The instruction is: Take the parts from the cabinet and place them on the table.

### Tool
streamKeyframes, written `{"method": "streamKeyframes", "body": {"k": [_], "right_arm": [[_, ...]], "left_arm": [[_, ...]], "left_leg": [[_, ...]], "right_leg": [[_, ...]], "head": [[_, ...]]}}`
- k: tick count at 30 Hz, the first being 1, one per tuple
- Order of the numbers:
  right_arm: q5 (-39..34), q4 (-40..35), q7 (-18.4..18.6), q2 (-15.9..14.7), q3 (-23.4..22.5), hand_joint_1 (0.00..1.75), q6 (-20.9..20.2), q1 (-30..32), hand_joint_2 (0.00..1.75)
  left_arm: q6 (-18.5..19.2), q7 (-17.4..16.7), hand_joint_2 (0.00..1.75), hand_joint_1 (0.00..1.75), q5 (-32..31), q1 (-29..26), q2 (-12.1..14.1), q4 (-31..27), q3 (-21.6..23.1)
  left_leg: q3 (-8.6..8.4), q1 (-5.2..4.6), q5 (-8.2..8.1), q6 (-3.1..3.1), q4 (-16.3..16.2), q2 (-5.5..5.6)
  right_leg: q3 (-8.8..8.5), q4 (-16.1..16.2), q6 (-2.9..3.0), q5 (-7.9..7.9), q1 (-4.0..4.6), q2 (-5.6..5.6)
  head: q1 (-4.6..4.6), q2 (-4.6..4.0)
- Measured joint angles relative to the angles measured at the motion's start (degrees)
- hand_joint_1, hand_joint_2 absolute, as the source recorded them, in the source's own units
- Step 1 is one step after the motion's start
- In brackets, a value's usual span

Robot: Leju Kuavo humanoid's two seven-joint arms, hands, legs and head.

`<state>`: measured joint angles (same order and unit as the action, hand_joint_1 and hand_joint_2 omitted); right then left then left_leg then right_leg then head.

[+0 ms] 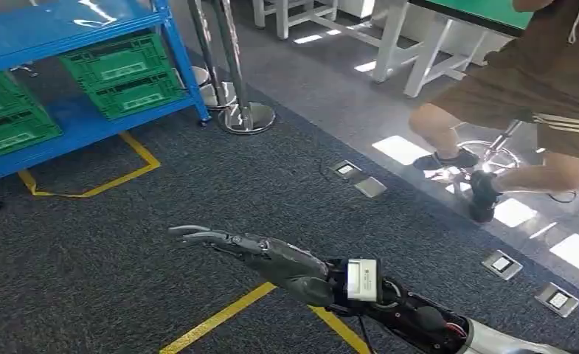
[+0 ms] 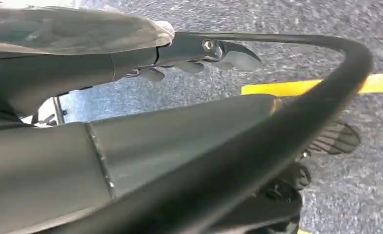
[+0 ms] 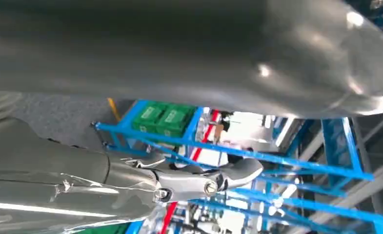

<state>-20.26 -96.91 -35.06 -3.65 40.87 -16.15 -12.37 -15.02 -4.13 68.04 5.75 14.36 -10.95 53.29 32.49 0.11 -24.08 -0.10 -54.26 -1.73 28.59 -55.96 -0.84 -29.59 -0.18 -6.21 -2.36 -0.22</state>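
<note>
The blue cabinet (image 1: 87,127) stands at the far left, with green crates (image 1: 124,74) on its shelves; what the crates hold cannot be made out. My right hand (image 1: 271,259) reaches out low over the grey carpet, fingers stretched toward the cabinet and apart, holding nothing, well short of the shelves. In the right wrist view the same hand (image 3: 194,181) points at the blue cabinet (image 3: 145,137) and its green crates (image 3: 165,117). My left hand (image 2: 199,53) hangs over the carpet with nothing in it, fingers loosely extended.
A person (image 1: 537,81) sits on a stool at the right, by a green-topped table (image 1: 485,15). Two chrome post bases (image 1: 245,116) stand beside the cabinet's right end. Yellow tape lines (image 1: 220,317) and several metal floor boxes (image 1: 356,177) mark the floor.
</note>
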Motion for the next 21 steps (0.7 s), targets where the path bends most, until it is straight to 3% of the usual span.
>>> {"method": "streamKeyframes", "body": {"k": [1,2,4,5,6,7,8,9,10,11,14,15,16,17,19,20,21], "right_arm": [[0.0,-0.1,-0.1,0.0,-0.1,0.00,0.1,0.0,0.00],[0.0,-0.2,-0.2,0.0,-0.2,0.00,0.1,0.0,0.00],[0.0,-0.1,-0.2,-0.1,-0.3,0.00,0.3,0.4,0.00],[0.0,-0.1,-0.1,-0.1,-0.3,0.00,0.3,0.5,0.00],[0.0,-0.1,-0.1,-0.1,-0.3,0.00,0.3,0.5,0.00],[0.0,-0.1,0.0,-0.1,-0.3,0.00,0.3,0.5,0.00],[0.0,-0.2,0.0,-0.1,-0.3,0.00,0.4,0.5,0.00],[0.0,-0.2,0.0,-0.1,-0.3,0.00,0.4,0.5,0.00],[0.0,-0.1,0.0,-0.1,-0.4,0.00,0.4,0.5,0.00],[0.0,-0.2,0.1,-0.1,-0.3,0.00,0.4,0.5,0.00],[0.0,-0.3,0.1,-0.1,-0.4,0.00,0.5,0.3,0.00],[0.0,-0.3,0.1,-0.1,-0.3,0.00,0.5,0.3,0.00],[0.0,-0.3,0.2,-0.1,-0.3,0.00,0.5,0.3,0.00],[0.0,-0.3,0.2,-0.1,-0.3,0.00,0.5,0.2,0.00],[0.0,-0.3,0.2,-0.1,-0.3,0.00,0.5,0.3,0.00],[0.0,-0.3,0.2,-0.1,-0.3,0.00,0.5,0.3,0.00],[0.0,-0.3,0.2,-0.1,-0.3,0.00,0.5,0.3,0.00]], "left_arm": [[0.0,0.1,0.00,0.00,0.0,0.0,0.0,0.0,0.0],[0.1,0.2,0.00,0.00,0.0,0.1,0.1,0.0,0.0],[0.1,0.3,0.00,0.00,-0.1,0.2,0.0,0.0,0.0],[0.2,0.3,0.00,0.00,-0.1,0.2,0.0,0.0,0.1],[0.2,0.3,0.00,0.00,-0.1,0.2,-0.1,0.0,0.1],[0.2,0.3,0.00,0.00,-0.1,0.2,-0.1,0.0,0.1],[0.2,0.3,0.00,0.00,-0.1,0.2,-0.2,0.0,0.1],[0.2,0.3,0.00,0.00,-0.1,0.2,-0.2,0.0,0.1],[0.1,0.3,0.00,0.00,-0.1,0.2,-0.1,0.0,0.1],[0.1,0.2,0.00,0.00,0.0,0.5,0.0,0.0,0.1],[0.0,0.1,0.00,0.00,0.2,0.1,0.1,0.0,0.1],[0.0,0.0,0.00,0.00,0.2,-0.1,0.3,0.0,0.1],[0.0,0.0,0.00,0.00,0.3,0.0,0.0,0.0,0.1],[0.0,0.0,0.00,0.00,0.3,0.1,0.0,0.0,0.1],[0.0,0.0,0.00,0.00,0.3,0.3,0.0,0.0,0.1],[0.0,0.0,0.00,0.00,0.3,0.3,-0.1,0.0,0.1],[0.0,0.0,0.00,0.00,0.3,0.3,-0.2,0.0,0.1]], "left_leg": [[-0.09,0.10,0.05,0.26,0.1,0.46],[-0.05,0.16,0.14,0.54,0.1,1.11],[0.02,0.19,0.18,0.63,0.1,2.63],[-0.02,0.22,0.18,0.62,0.0,3.51],[-0.10,0.31,0.19,0.60,0.0,4.31],[-0.19,0.44,0.21,0.55,-0.1,5.14],[-0.29,0.66,0.16,0.39,-0.2,6.08],[-0.30,0.82,0.06,0.06,-0.4,6.93],[-0.02,0.77,0.03,-0.43,-0.6,7.73],[0.54,0.67,0.14,-0.81,-1.4,8.43],[1.39,1.04,1.38,-2.39,-0.3,10.70],[1.66,1.01,1.34,-2.57,-0.4,10.43],[2.33,0.55,0.14,-2.72,-2.0,6.27],[4.06,0.50,-2.02,-2.84,-5.4,3.98],[8.95,0.55,-6.66,-2.96,-15.5,2.27],[10.68,0.55,-7.71,-2.93,-19.2,2.10],[10.67,0.53,-7.24,-2.83,-19.5,2.09]], "right_leg": [[0.51,-1.9,-0.25,-1.38,-0.13,3.50],[2.45,-6.3,-0.37,-3.88,-0.21,5.31],[6.83,-16.0,-0.61,-7.88,-0.35,6.02],[8.14,-18.6,-0.72,-8.25,-0.40,6.02],[8.05,-18.2,-0.74,-7.20,-0.47,6.02],[6.81,-15.3,-0.79,-4.98,-0.56,6.09],[4.37,-9.8,-0.87,-1.73,-0.77,6.43],[1.81,-4.0,-1.13,1.20,-1.14,8.06],[0.51,-1.4,-1.44,0.78,-1.64,12.08],[0.43,0.1,-1.18,0.70,-1.74,12.67],[0.21,-0.4,0.06,1.17,-1.26,10.59],[0.12,0.1,0.63,1.53,-1.67,9.57],[0.09,0.3,0.92,1.71,-1.54,8.70],[0.25,0.3,1.24,1.81,-1.35,7.84],[0.67,0.3,1.39,1.85,-0.88,5.85],[0.84,0.3,1.45,1.87,-0.74,4.80],[0.87,0.3,1.45,1.87,-0.64,3.96]], "head": [[-0.15,0.00],[-0.42,0.00],[-0.72,0.00],[-0.83,0.00],[-0.87,0.00],[-0.87,0.00],[-0.92,0.00],[-0.98,0.00],[-1.13,0.00],[-1.14,0.00],[-0.92,0.00],[-0.83,0.00],[-0.29,0.00],[0.33,0.00],[0.35,0.00],[0.31,0.00],[0.35,0.00]]}}
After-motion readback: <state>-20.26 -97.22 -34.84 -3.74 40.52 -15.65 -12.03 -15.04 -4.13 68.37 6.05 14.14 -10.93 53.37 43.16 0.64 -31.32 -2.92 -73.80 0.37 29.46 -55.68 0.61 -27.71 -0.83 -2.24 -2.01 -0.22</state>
